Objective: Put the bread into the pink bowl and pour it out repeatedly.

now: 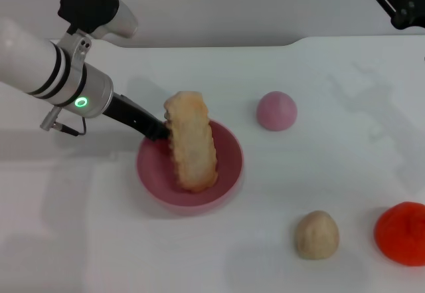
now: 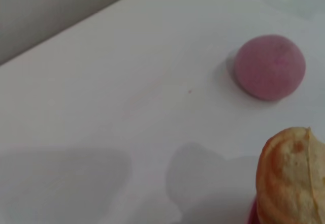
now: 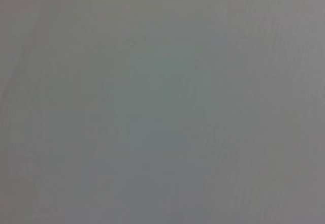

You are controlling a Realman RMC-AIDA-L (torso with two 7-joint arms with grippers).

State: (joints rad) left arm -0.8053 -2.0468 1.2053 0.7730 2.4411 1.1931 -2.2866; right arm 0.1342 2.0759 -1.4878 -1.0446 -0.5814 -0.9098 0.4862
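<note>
Jaws: L gripper (image 1: 161,128) looks clamped on the bread (image 1: 191,142) at its upper L edge, fingers mostly hidden behind the loaf, so we judge a hold. R gripper (image 1: 397,4) is parked far up-R of the pink bowl (image 1: 229,173); can't tell if it's open or closed.

Going L to R with the bowl as ref: L arm comes in from the bowl's upper L; bread stands tilted, lower end inside the bowl, upper end above the far rim. Small pink dome (image 1: 277,110) sits up-R of the bowl, beige lump (image 1: 317,234) down-R, red-orange blob (image 1: 402,232) farthest R.

Step, we reckon: placing bread into bowl. Next needs releasing it so it settles inside, then gripping the rim to tip.
</note>
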